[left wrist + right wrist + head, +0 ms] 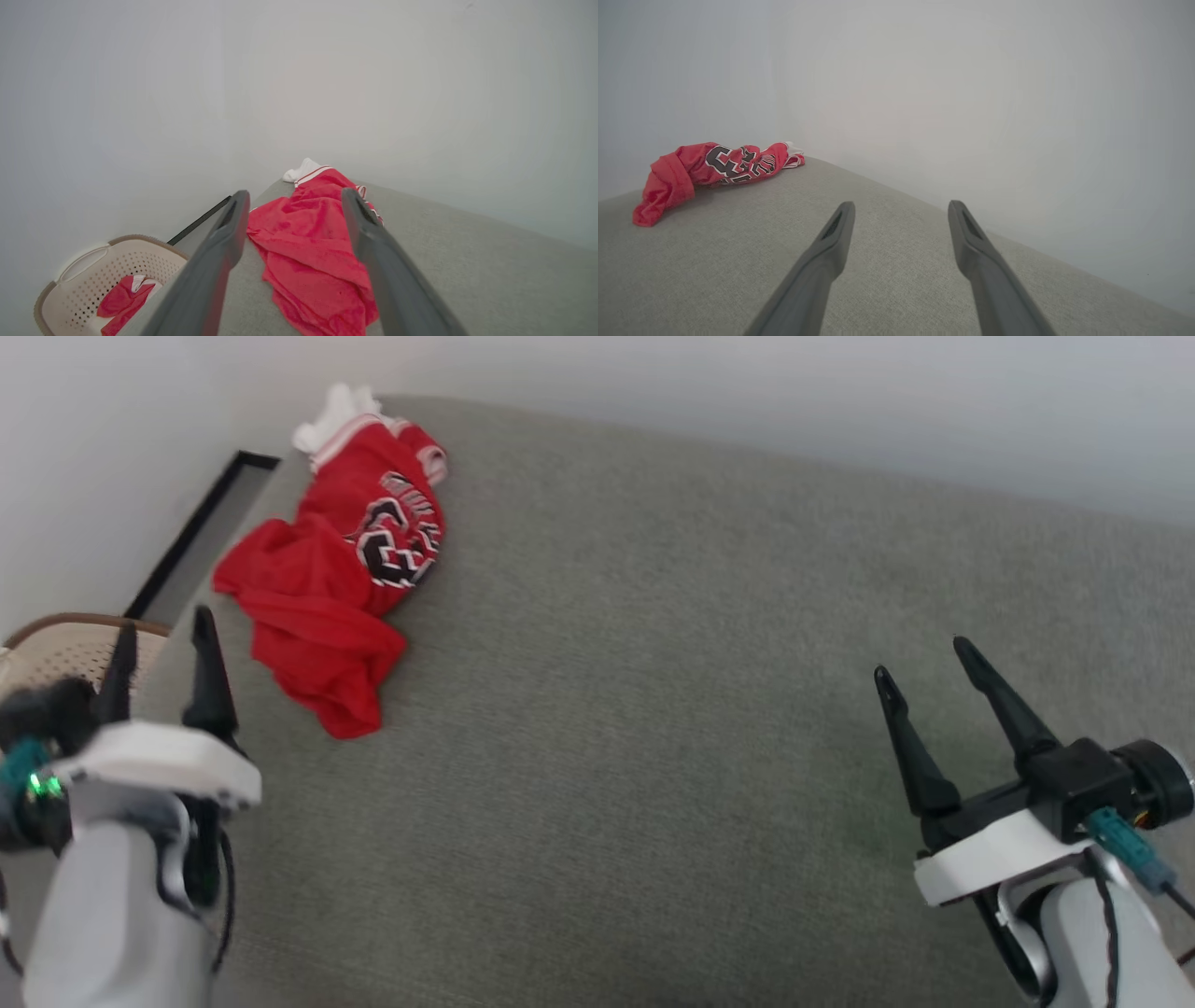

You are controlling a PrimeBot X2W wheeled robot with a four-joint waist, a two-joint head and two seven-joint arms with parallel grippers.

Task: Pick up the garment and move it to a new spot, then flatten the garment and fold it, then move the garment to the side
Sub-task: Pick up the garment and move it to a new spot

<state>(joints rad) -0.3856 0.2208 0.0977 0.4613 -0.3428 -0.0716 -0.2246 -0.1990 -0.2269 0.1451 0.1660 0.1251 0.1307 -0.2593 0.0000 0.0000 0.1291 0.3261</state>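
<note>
Red jersey-style garment (327,588) with white sleeve, striped trim and black white-outlined lettering lies crumpled at the far left corner of the grey fabric-covered worktop (653,756). White sleeve end points toward the white wall (747,392); the red hem end trails toward the near side. In the right wrist view the garment (691,168) is a low heap, lettering up, one fold rolled over at its near end.

Left tool (163,623) is released, two dark fingers spread, nothing between them. It hangs near the left edge of the worktop, just beside the garment's lower end but not touching it. In the left wrist view the left tool (294,195) frames the red fabric (308,247) between its fingers, cloth lying further on.

Right tool (921,659) is also released and empty, over bare worktop at the right, well apart from the garment. In the right wrist view the right tool (901,205) points at grey fabric and wall.

Around: beige perforated plastic laundry basket (56,649) sits off the worktop's left edge, behind the left tool – inside the basket (140,261) lies another red-and-white cloth (121,298). A thin black strip (201,527) runs along the left edge beside the garment. Nothing lies on the worktop between either tool and the garment.
</note>
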